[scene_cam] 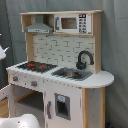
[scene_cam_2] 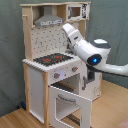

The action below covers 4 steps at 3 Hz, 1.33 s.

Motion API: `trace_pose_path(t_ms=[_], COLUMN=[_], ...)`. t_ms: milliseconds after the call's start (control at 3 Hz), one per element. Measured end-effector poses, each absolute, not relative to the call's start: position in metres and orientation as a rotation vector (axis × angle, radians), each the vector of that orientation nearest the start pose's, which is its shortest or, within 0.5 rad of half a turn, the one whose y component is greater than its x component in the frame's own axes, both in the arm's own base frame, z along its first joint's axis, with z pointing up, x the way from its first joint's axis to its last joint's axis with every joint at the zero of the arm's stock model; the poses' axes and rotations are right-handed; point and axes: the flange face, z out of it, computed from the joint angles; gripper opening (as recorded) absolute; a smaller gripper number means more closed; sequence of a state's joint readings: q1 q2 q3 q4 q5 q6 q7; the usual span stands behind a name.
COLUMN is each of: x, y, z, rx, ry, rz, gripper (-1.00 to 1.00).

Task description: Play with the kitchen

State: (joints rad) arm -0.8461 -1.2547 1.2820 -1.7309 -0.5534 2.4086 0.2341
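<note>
Kitchen stands upright on the wooden floor, long axis running straight up and down, tall and narrow with the grey hood and microwave panel up top. In the first exterior view its front faces the camera and a bit toward the first exterior view's left, with the hob left of the sink and the black faucet behind it. In the second exterior view the oven door hangs open, swung out toward the camera. The white arm is out in front of the kitchen. The fingers are apart.
</note>
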Motion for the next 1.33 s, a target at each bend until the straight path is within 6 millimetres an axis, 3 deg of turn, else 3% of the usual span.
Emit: trace_pose_path(t_ms=[333,667,1333], x=[0.254,0.240,0.191], y=[0.613,0.638,0.692], z=[0.555,0.513,0.453], rx=[1.159,1.157,1.188], ry=[0.798,0.851,0.971], rz=[1.344,1.392,1.532], gripper=[1.00,1.00,1.00])
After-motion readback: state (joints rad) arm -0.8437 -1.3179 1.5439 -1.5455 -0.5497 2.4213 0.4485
